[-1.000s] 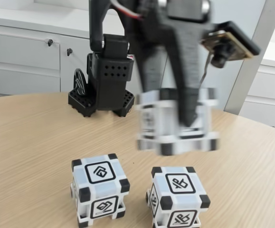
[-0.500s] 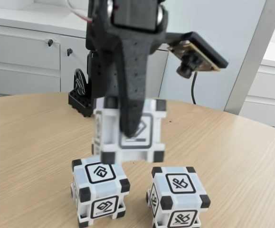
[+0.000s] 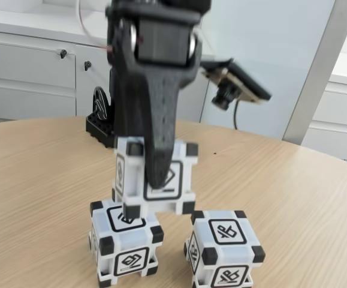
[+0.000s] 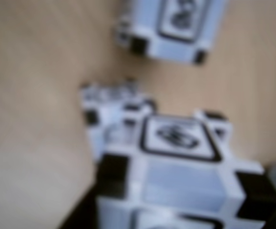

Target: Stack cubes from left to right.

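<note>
On a round wooden table [image 3: 35, 180], my black arm base [image 3: 128, 114] stands at the back before grey cabinets [image 3: 35, 66], and my wrist camera [image 3: 236, 84] juts out to the right in the fixed view. My claw [image 3: 158, 177] is closed on a held cube [image 3: 155, 177], one finger covering its front face. The held cube hangs slightly tilted, just above and partly over the left cube [image 3: 125, 243]; the right cube [image 3: 224, 249] sits upright just beside the left cube.
</note>
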